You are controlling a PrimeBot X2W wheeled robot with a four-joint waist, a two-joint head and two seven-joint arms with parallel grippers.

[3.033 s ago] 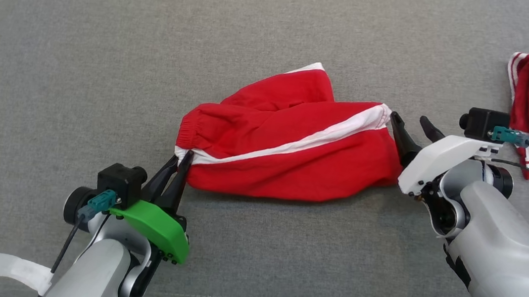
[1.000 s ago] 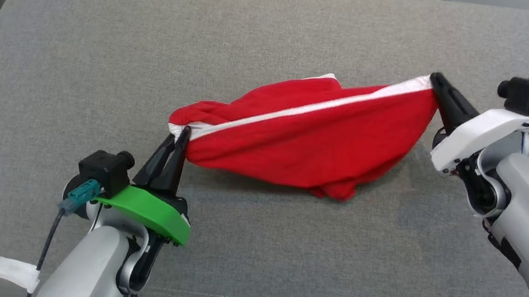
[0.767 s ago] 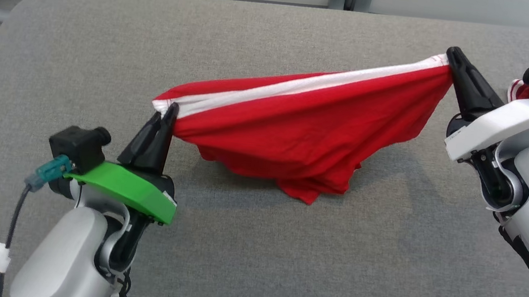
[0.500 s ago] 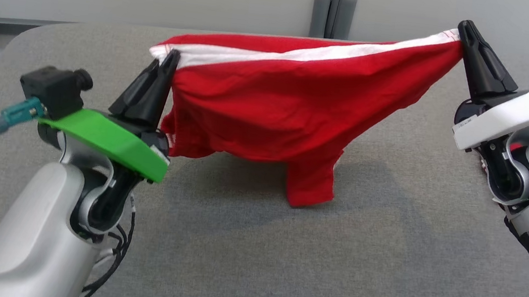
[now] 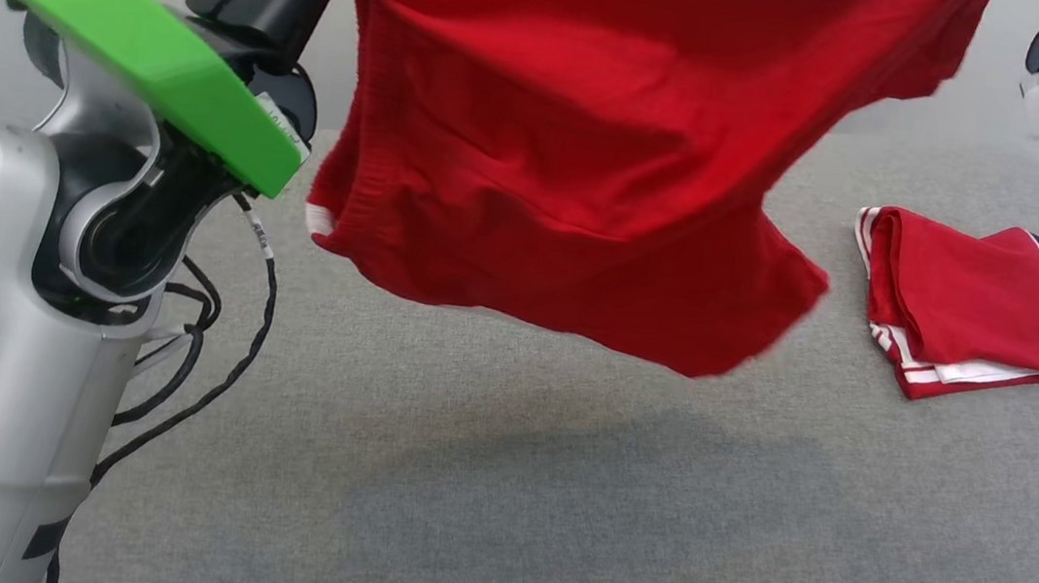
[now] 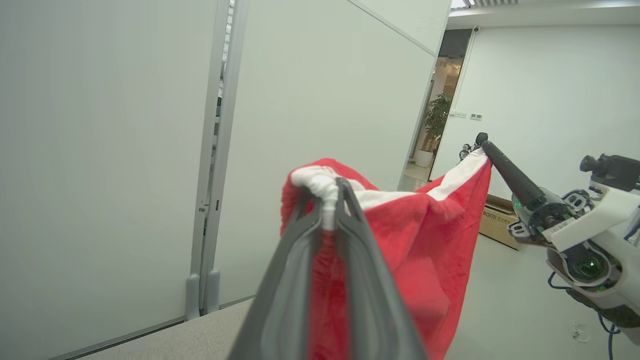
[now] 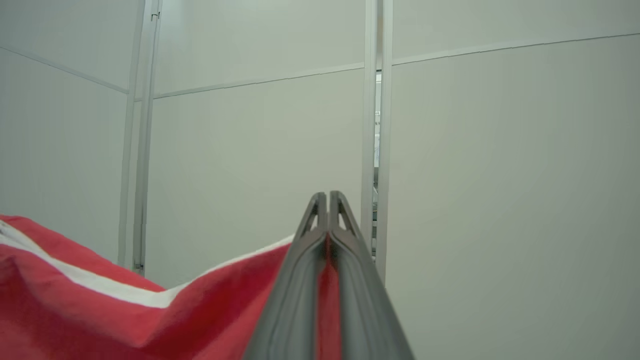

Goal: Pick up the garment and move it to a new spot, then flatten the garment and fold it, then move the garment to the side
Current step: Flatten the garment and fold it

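Your left gripper (image 6: 327, 187) was clamped on a thick wad of the white-trimmed band of the garment (image 5: 576, 141). Your right gripper (image 7: 327, 197) was pinched fully shut on the striped edge at the other end, and it held only thin cloth close to its tips. In the left wrist view it stood out toward three o'clock from the left one. Between them the red cloth hung clear of the grey cushion (image 5: 454, 519), filling the head view from twelve o'clock down to the centre. Its lower hem was loose and blurred.

The thin hold on the right was your weak point. A sharp pull apart could have stripped that edge free and dropped a corner. The cloth also sagged in a doubled fold, so lowering it slack would likely have landed it creased. The second garment (image 5: 988, 296) lay folded at three o'clock, near enough for a swinging hem to drag across it. Loose cables (image 5: 197, 372) at eight o'clock could have snagged.
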